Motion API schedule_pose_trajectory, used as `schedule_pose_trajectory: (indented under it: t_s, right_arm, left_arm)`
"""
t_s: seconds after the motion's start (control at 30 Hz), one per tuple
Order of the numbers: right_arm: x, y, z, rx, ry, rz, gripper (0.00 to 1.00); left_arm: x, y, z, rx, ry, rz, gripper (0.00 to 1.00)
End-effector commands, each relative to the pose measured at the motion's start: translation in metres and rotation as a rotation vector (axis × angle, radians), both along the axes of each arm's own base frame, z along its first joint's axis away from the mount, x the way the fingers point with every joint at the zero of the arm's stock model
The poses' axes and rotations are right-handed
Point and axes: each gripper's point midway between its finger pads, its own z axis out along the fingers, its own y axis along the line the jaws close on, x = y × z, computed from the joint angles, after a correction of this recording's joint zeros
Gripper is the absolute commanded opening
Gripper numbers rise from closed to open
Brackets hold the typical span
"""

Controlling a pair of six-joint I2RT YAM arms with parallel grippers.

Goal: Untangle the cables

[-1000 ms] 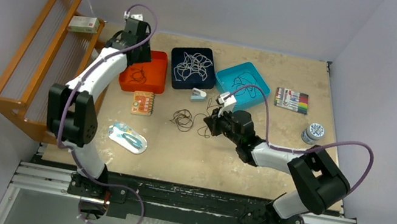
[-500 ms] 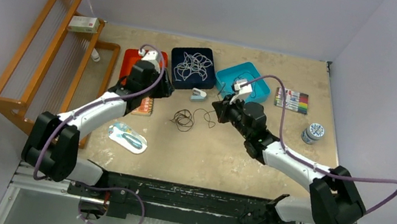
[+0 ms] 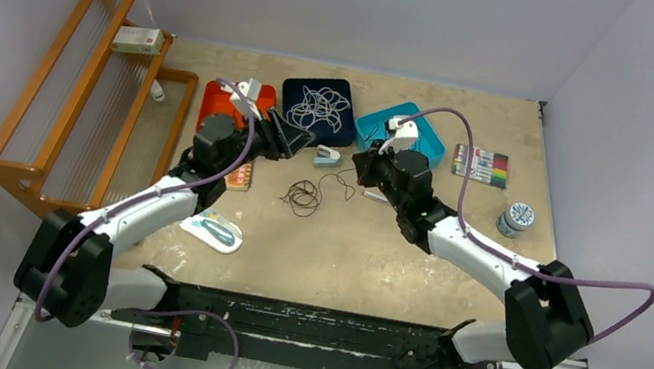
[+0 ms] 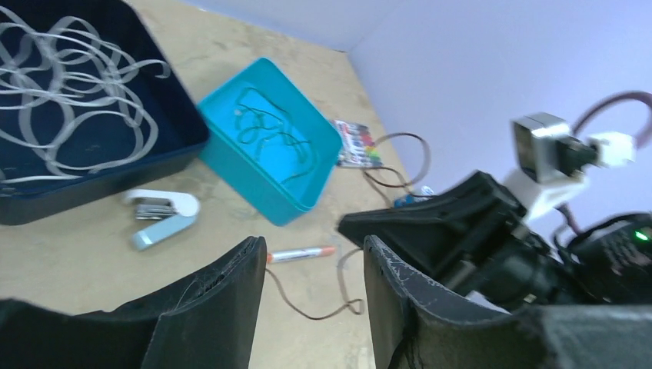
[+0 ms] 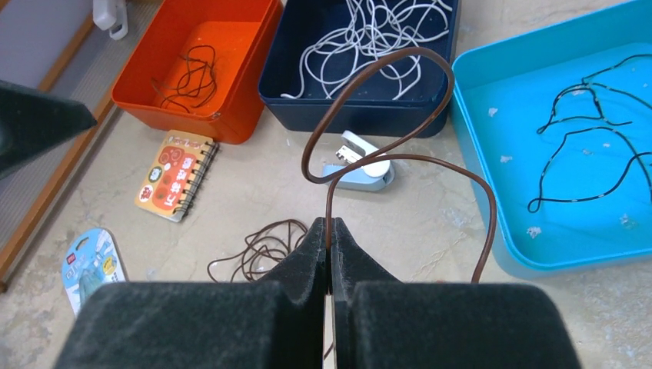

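The right hand [image 5: 329, 231] is closed tight on 1 brown cable [image 5: 328, 201], whose loops are arched ahead of it. The cable's lower run is led left and down to 1 tangle [image 3: 303, 197] on the table [image 3: 390, 262]. The left hand [image 4: 315, 261], about half open and empty, is held above that run, facing the right hand. Beyond are counted 1 orange tray [image 5: 231, 123], 1 navy tray [image 5: 346, 115] and 1 teal tray [image 5: 523, 138], with cable lying in each.

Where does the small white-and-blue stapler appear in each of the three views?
Top external: stapler mid-table, just in front of the navy tray.
Left wrist: stapler at left, below the navy tray, left of the teal tray.
Right wrist: stapler at centre, below the navy tray, behind the brown cable loop.
Shared landmark: the navy tray holding white cables.
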Motion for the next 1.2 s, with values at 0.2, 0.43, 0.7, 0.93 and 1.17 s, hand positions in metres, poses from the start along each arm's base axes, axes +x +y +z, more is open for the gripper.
schedule_pose_trajectory:
  t_s: [0.2, 0.43, 0.7, 0.93, 1.17]
  right_arm:
    - [0.015, 0.021, 0.045, 0.121, -0.087, 0.03, 0.0]
    - [0.014, 0.026, 0.056, 0.14, -0.123, 0.063, 0.0]
    - [0.011, 0.03, 0.059, 0.145, -0.139, 0.098, 0.0]
    - [0.005, 0.03, 0.057, 0.14, -0.138, 0.12, 0.0]
    - [-0.027, -0.008, 0.077, 0.199, -0.308, 0.069, 0.41]
  left_arm:
    - [-0.022, -0.062, -0.006, -0.047, 0.008, -0.199, 0.49]
    - [-0.024, -0.084, -0.031, -0.009, 0.071, -0.239, 0.49]
    - [-0.016, -0.09, -0.034, -0.011, 0.089, -0.228, 0.26]
    - [-0.005, -0.087, -0.018, -0.004, 0.073, -0.177, 0.0]
    - [0.007, -0.067, -0.008, 0.156, 0.07, -0.074, 0.0]
